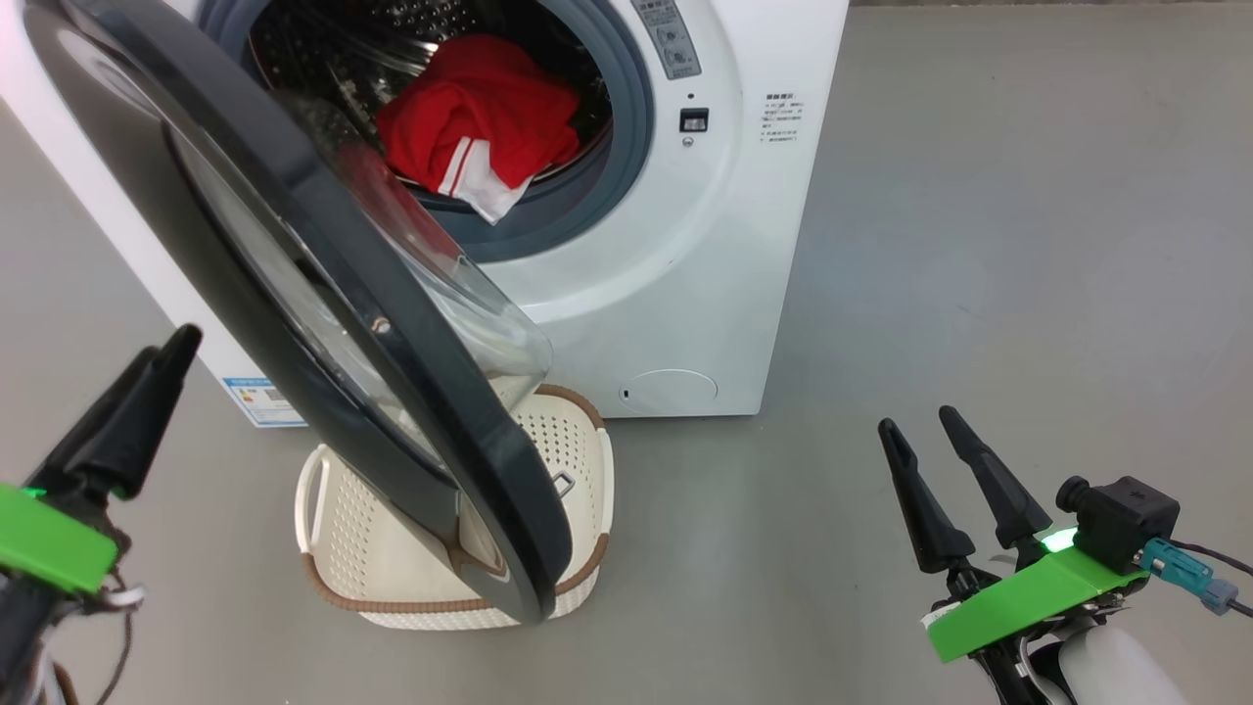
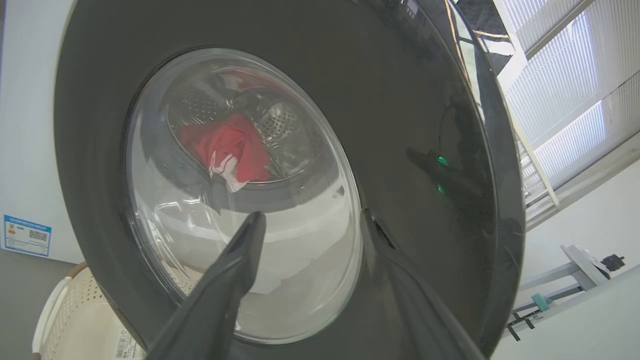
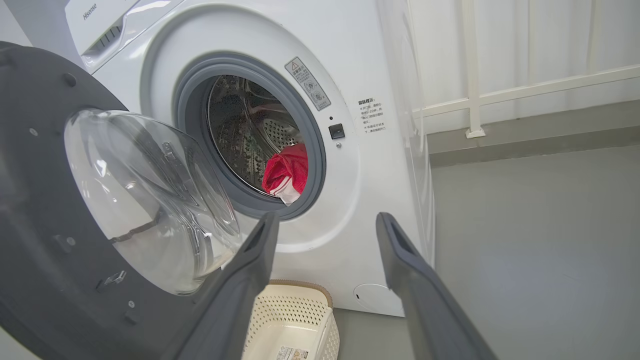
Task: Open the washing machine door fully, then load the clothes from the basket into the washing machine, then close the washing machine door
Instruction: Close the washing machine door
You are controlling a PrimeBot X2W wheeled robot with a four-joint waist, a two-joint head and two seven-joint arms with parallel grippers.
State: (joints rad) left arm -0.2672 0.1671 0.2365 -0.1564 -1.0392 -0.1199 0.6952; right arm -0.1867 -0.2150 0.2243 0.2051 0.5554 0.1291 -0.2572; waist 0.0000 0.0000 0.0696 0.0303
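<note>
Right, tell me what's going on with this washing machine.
A two-armed robot is doing laundry. The red clothes lie inside the washing machine, and the basket on the floor in front of it looks empty. The washing machine door stands partly open over the basket. The left gripper is open, its fingers close to the door's outer face; whether they touch it is unclear. The right gripper hovers open off to the right, holding nothing. Closing the door is what remains.
</note>
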